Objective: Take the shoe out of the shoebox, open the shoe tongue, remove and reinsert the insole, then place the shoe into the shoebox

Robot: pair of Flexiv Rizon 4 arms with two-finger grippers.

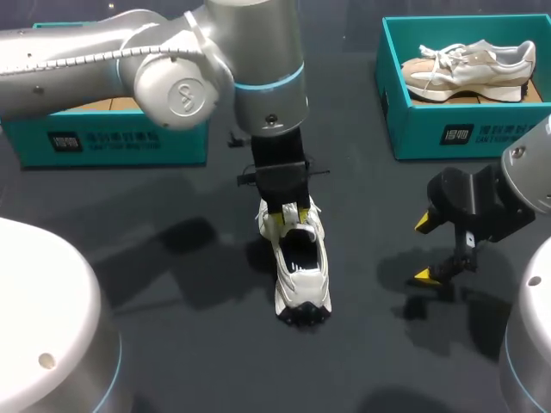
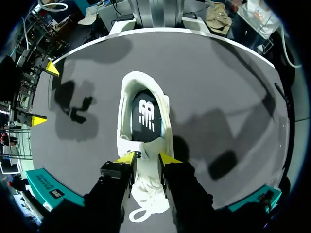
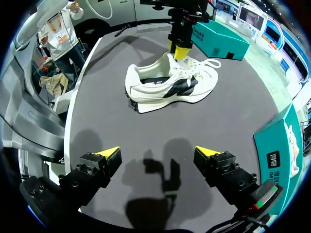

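Note:
A white sneaker (image 1: 301, 268) lies on the dark table, heel toward the near edge. Its dark insole (image 2: 146, 114) shows inside the opening. My left gripper (image 1: 291, 213) comes down at the laced end and is shut on the shoe tongue (image 2: 145, 151), one yellow tip on each side of it (image 2: 147, 158). In the right wrist view the sneaker (image 3: 170, 85) is seen from the side ahead of my right gripper, with the left gripper (image 3: 181, 51) at its tongue. My right gripper (image 1: 428, 249) hovers open to the right of the shoe, nothing between its fingers (image 3: 158, 153).
A teal shoebox (image 1: 112, 142) stands at the back left, partly behind my left arm. A second teal shoebox (image 1: 465, 129) at the back right holds a beige and white sneaker (image 1: 469, 69). Bare table lies between the shoe and my right gripper.

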